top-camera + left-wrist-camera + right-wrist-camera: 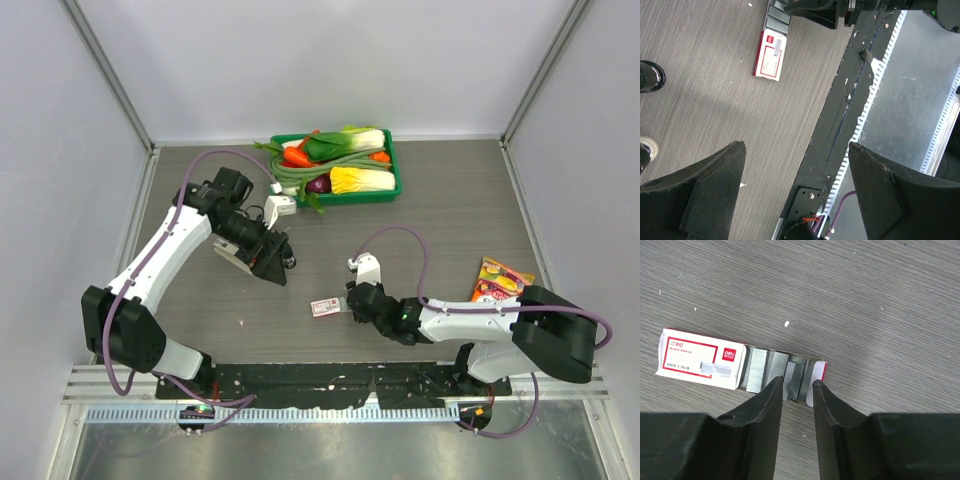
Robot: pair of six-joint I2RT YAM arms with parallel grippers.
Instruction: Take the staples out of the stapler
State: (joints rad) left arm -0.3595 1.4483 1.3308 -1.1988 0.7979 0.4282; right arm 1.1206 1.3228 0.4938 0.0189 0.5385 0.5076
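Staples: short silvery-grey metal strips (790, 380), side by side in the pulled-out inner tray at the 3 o'clock end of their box in the right wrist view.
Staple box: flat red-and-white cardboard box (700, 360), flat on the grey wood-grain counter (865, 300), just toward 6 o'clock of centre in the top view.
Right end effector (797, 385): released; its black fingertips stand a narrow gap apart, either side of the strips at the tray's 6 o'clock edge, with no grip visible.
Left end effector (796, 146): released, spread wide with nothing between, at 10 o'clock from the box.
Green plastic tray (396, 172): at 12 o'clock, holding vegetables.
Colourful snack packet (500, 280): at 3 o'clock of the box, well apart.
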